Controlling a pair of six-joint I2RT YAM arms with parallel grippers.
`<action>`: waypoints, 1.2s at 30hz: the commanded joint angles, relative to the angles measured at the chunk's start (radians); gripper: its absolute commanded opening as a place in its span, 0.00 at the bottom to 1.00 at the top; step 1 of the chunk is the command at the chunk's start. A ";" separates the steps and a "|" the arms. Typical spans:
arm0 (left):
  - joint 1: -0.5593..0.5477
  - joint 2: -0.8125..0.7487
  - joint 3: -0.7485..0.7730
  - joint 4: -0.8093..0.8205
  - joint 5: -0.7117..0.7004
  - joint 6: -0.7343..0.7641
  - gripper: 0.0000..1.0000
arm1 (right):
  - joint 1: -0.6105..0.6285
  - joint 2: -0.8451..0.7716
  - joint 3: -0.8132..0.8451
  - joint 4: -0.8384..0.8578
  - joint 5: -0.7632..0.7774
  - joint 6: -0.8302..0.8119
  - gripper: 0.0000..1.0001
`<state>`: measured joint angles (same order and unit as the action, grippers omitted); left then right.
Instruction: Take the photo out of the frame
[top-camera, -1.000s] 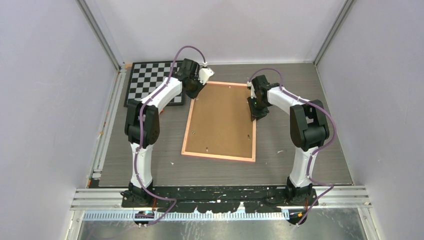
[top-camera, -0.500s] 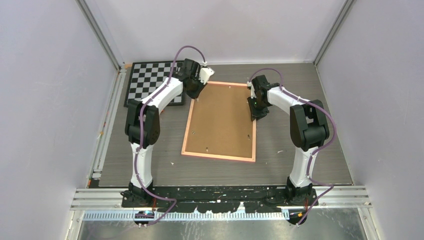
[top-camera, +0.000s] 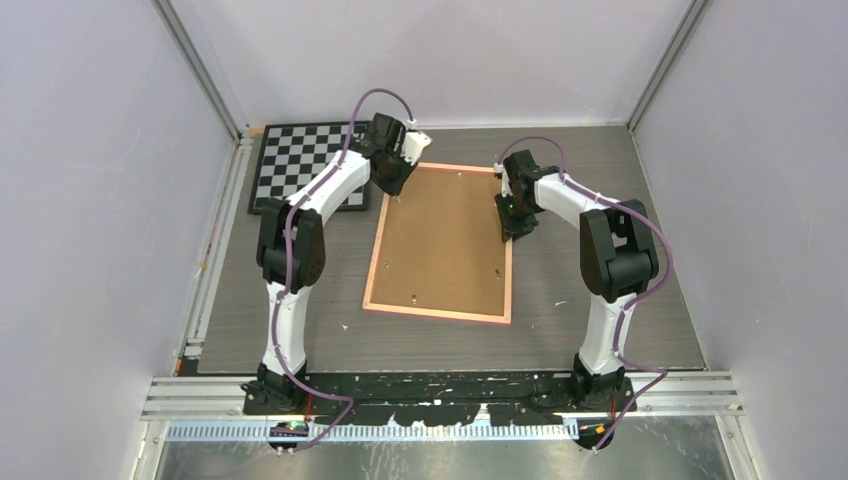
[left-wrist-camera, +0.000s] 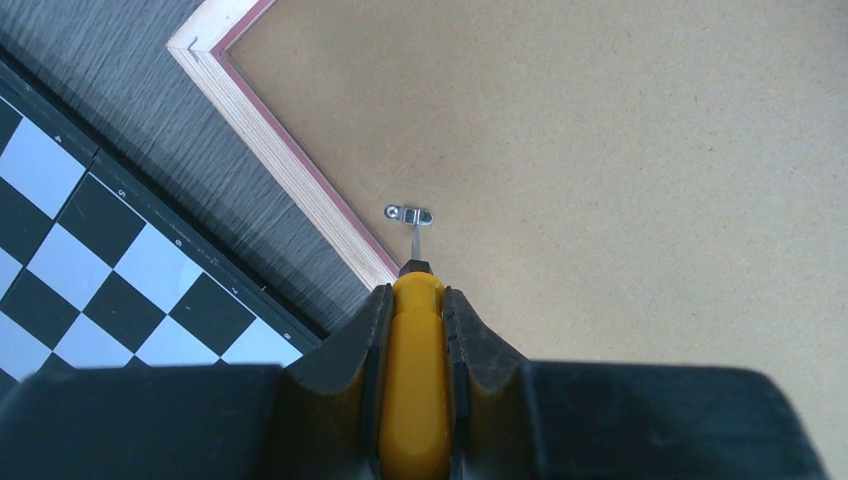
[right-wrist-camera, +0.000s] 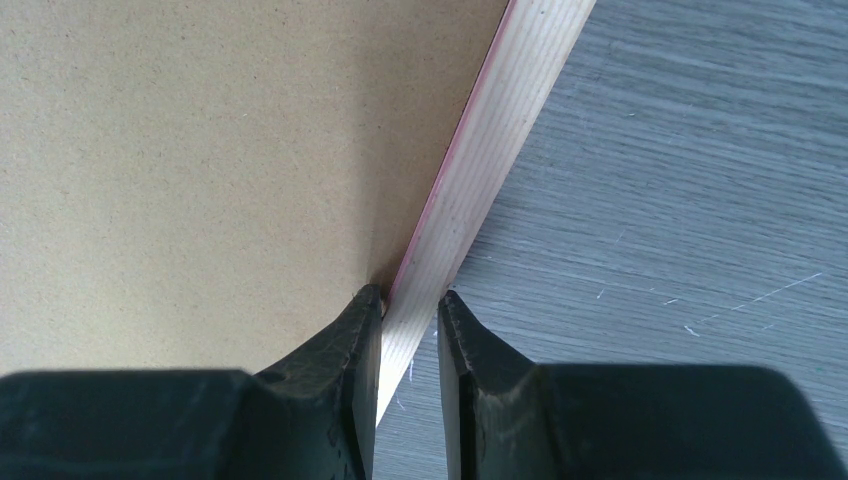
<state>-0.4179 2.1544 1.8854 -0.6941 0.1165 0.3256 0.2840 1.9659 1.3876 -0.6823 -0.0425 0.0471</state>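
Large rectangular picture frame (top-camera: 440, 240), thin pink wooden border, brown fibreboard back. It lies flat and back-up in the middle of the grey wood-grain table (top-camera: 450, 345), long sides running near to far, slightly skewed. Small metal clips (left-wrist-camera: 410, 214) sit along the back's edges. My right gripper (right-wrist-camera: 408, 298) pinches the right rail.

Near side of the large pink-rimmed rectangular frame with brown fibreboard back (top-camera: 440, 250): bare grey wood-grain table (top-camera: 440, 340), open. Right of frame: open table beyond the right arm. Frame's right rail, far half: blocked, right gripper (right-wrist-camera: 408, 298) clamped across it. Far-left corner: left gripper (left-wrist-camera: 415, 295) gripping a yellow-handled screwdriver (left-wrist-camera: 410, 400) above it, tip at a small metal clip (left-wrist-camera: 411, 214). Left of that corner: black-rimmed chequered board (top-camera: 300, 165), narrow gap. Frame's near half: clear from above.
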 joint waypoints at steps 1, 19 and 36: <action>-0.038 0.068 0.033 -0.025 0.133 -0.058 0.00 | 0.011 0.100 -0.042 0.048 0.011 -0.043 0.01; -0.024 -0.210 -0.042 -0.126 0.211 -0.086 0.00 | 0.008 0.139 0.024 -0.053 -0.050 -0.138 0.01; 0.055 -0.496 -0.314 -0.122 0.264 -0.087 0.00 | -0.164 0.274 0.421 -0.218 0.097 -0.460 0.01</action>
<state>-0.3706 1.7123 1.5764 -0.8173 0.3447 0.2428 0.1883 2.1506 1.6878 -0.9188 -0.0978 -0.2253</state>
